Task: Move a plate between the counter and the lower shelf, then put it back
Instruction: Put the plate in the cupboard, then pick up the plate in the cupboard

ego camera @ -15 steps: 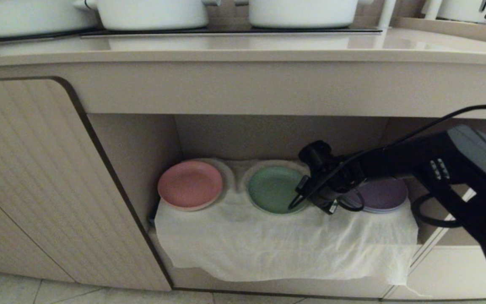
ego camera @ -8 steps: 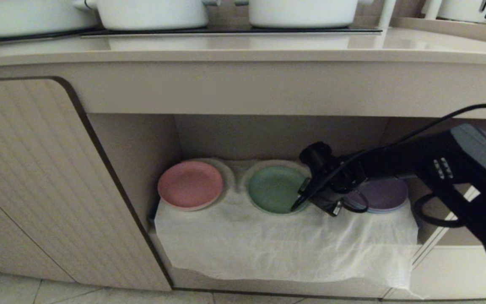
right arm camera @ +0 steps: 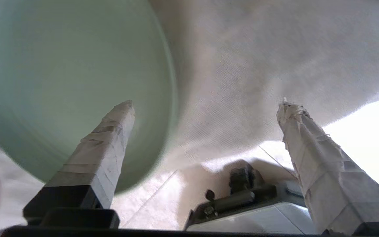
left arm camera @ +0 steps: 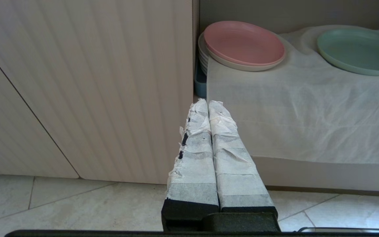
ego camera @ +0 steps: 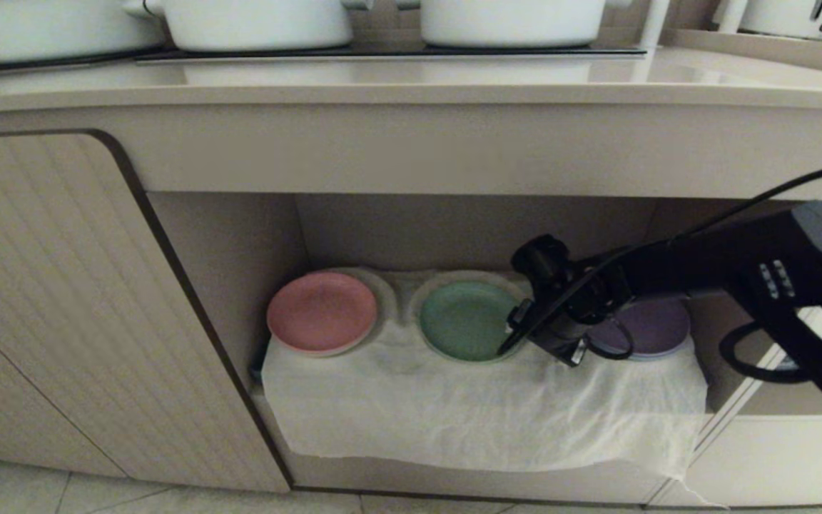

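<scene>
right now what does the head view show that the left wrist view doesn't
Only the head view shows the counter with white pots, the purple plate, and the right claw beside the green plate's rim. Only the left wrist view shows the left claw, fingers pressed together, low by the ribbed cabinet door over floor tiles. Both show the pink plate, the green plate and the white cloth on the lower shelf.

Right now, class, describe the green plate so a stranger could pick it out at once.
Below the counter, look into the open shelf lined with white cloth. Three plates sit there in a row; the green plate is the middle one, between pink and purple.
</scene>
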You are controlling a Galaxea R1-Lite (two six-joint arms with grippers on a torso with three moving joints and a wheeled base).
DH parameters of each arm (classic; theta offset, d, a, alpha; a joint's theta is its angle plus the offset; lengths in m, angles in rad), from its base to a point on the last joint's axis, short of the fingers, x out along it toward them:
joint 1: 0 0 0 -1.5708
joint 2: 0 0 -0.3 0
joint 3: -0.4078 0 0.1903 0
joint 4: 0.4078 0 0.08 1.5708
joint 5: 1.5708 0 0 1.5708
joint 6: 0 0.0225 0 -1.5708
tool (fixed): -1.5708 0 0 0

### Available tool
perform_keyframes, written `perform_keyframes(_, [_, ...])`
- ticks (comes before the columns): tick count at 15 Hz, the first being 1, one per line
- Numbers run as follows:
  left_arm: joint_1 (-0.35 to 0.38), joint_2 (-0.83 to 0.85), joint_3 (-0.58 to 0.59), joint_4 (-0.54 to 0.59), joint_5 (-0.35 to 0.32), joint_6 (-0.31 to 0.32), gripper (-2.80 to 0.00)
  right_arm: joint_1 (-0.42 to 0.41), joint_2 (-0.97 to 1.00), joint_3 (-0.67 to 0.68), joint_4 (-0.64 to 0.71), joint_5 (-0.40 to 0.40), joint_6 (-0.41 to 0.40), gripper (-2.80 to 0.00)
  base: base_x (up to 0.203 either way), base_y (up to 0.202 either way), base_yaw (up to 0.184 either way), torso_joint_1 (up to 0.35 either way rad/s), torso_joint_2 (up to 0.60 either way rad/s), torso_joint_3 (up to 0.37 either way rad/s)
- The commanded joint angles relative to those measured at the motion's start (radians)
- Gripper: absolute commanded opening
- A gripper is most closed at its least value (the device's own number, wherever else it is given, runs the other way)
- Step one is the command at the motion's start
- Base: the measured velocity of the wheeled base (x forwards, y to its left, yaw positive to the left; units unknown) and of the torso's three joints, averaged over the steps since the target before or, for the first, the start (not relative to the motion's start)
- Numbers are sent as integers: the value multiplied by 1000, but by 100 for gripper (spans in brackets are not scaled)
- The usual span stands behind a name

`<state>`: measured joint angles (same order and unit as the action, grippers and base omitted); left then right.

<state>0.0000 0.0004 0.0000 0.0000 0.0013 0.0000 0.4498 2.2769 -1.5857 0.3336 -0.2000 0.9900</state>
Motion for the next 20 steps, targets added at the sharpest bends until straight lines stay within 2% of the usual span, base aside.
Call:
perform_keyframes(1, [0, 0, 0, 0, 0, 0, -280, 2, -24, 26, 3, -1, 6, 0, 0, 0, 0, 0, 0, 0])
perform_keyframes(9, [0, 0, 0, 0, 0, 0, -280, 23, -153, 205, 8, 1, -1, 0, 0, 0, 0, 0, 0, 0])
perform_keyframes(16, [0, 0, 0, 0, 0, -2, -280, 70, -351, 502, 0, -1, -32, 0, 0, 0, 0, 0, 0, 0])
perform_keyframes(17, [0, 0, 0, 0, 0, 0, -280, 76, -382, 544, -5, -2, -33, -280, 0, 0, 0, 0, 0, 0])
perform_keyframes(20, [0, 0, 0, 0, 0, 0, -280, 91, -473, 657, -9, -4, -33, -280, 0, 0, 0, 0, 0, 0])
